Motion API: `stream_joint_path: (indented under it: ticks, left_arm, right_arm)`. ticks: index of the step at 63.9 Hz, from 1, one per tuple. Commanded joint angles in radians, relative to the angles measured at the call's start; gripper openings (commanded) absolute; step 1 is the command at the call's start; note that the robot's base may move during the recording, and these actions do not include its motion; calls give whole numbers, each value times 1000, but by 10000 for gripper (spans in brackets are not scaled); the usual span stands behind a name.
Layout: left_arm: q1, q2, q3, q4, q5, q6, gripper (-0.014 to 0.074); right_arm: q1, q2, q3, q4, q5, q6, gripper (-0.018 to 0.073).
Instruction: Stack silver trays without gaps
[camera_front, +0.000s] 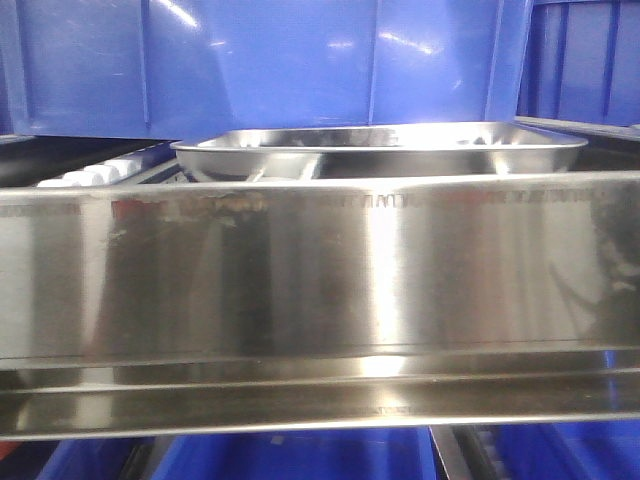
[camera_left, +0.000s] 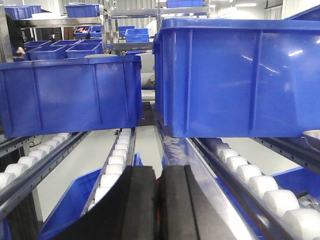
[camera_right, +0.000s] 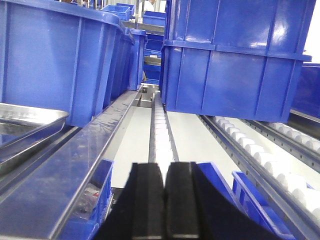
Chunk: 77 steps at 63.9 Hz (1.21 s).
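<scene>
Shiny stainless everywhere: the silver tray (camera_front: 380, 150) sits just behind the brushed-steel shelf rail (camera_front: 320, 290), long axis parallel to that rail, open side up. It's shallow and mirror-like, with rounded corners, sloped sides and a rolled rim. Further behind the rail is a deep blue plastic bin (camera_front: 270, 60). Left end effector (camera_left: 159, 175) and right end effector (camera_right: 165, 170) both have their black pads pressed together, gripping nothing.
</scene>
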<state>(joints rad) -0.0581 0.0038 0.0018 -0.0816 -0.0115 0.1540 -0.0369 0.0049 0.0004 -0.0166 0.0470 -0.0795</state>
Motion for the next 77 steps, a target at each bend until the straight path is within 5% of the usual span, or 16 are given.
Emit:
stream_joint_path:
  ticks: [1,53,66,71,77]
  left_arm:
    - [5,-4,-2,-6,-16,-7,12]
    - [5,-4,-2,-6,-21,-7,12]
    - [5,-4,-5,-6,-41,-7,12]
    - [5,-4,-56,-45,-22,-7,12]
    - [5,-4,-145,-162,37,-7,12]
  right_arm:
    - [-5,-5,0,0,-17,-3,-69]
    - [-5,-5,0,0,-40,-3,-69]
    - [-5,-5,0,2,-263,-1,-69]
    - [-5,-5,0,17,-343,80,-69]
    - [-5,-5,-43,61,-281,251,-69]
